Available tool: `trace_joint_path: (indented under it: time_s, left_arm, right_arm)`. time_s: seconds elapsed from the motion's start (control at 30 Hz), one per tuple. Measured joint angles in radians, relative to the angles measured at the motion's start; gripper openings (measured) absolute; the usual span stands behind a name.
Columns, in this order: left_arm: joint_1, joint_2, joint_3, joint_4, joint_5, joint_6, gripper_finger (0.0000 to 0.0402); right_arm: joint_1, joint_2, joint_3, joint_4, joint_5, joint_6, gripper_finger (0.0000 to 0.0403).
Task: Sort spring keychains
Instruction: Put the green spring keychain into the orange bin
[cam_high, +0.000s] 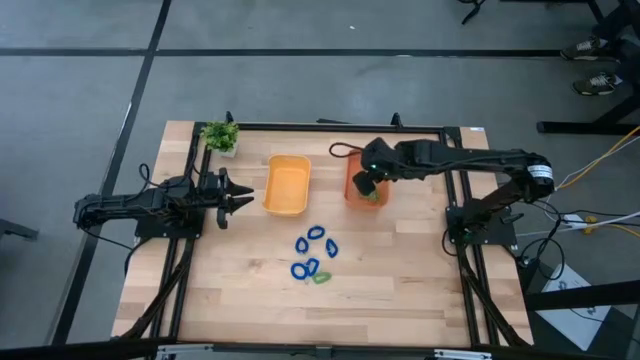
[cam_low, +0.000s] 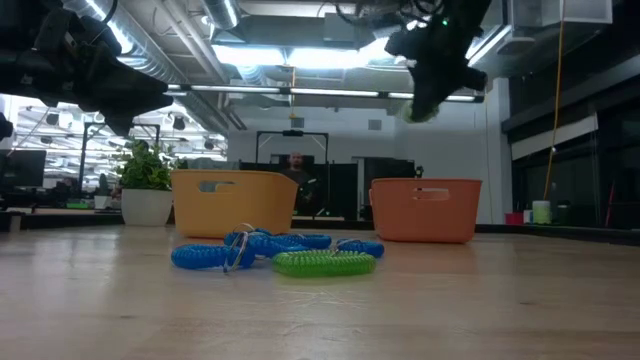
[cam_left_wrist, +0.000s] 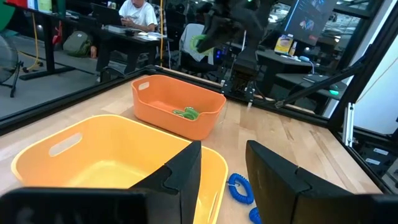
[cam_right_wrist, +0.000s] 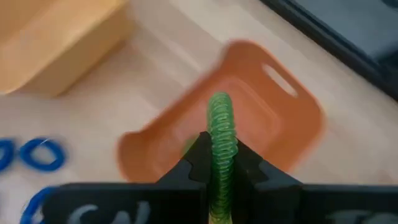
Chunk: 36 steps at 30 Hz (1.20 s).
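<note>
My right gripper (cam_high: 368, 187) hangs high over the orange bin (cam_high: 351, 176), shut on a green spring keychain (cam_right_wrist: 219, 121). Another green keychain (cam_left_wrist: 186, 113) lies on the floor of that bin. On the table in front of the bins lie several blue keychains (cam_high: 314, 246) and one green one (cam_high: 321, 278), seen in the low view as a blue cluster (cam_low: 250, 248) beside the green coil (cam_low: 322, 263). My left gripper (cam_high: 243, 200) waits open at the left of the yellow bin (cam_high: 287, 185), touching nothing. My right gripper pinches the green keychain's coil (cam_right_wrist: 219, 152) between its two fingers, coming from above and pointing down. The loop stands edge-on between the fingers and sticks out past their tips (cam_right_wrist: 219, 106). It is lifted clear, well above the orange bin (cam_right_wrist: 249, 106).
A small potted plant (cam_high: 221, 135) stands at the table's far left corner, behind the yellow bin. The two bins sit side by side in the far middle. Bare wood stretches along the near half around the keychains. A person sits at a desk in the room beyond.
</note>
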<state>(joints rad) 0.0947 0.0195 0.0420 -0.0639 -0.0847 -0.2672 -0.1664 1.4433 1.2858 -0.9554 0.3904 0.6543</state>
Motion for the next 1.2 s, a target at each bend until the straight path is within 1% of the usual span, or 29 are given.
trace_joint_path:
  time_s: [0.1,0.4,0.9,1.0,1.2]
  left_arm:
    - [0.000,0.000,0.000,0.000,0.000,0.000,0.0123]
    - [0.000,0.000,0.000,0.000,0.000,0.000,0.0123]
    - [0.000,0.000,0.000,0.000,0.000,0.000,0.0123]
    - [0.000,0.000,0.000,0.000,0.000,0.000,0.0123]
    - [0.000,0.000,0.000,0.000,0.000,0.000,0.0123]
  right_arm:
    - [-0.009,0.000,0.000,-0.057,0.034,0.074,0.0024]
    - [-0.013,0.013,0.000,-0.067,0.061,0.053,0.0024]
    - [-0.007,0.176,0.000,-0.055,0.070,0.011,0.0024]
    - [-0.006,0.206,0.000,-0.054,0.061,-0.026,0.0024]
    - [-0.001,0.219,0.000,-0.058,0.061,-0.059,0.0049]
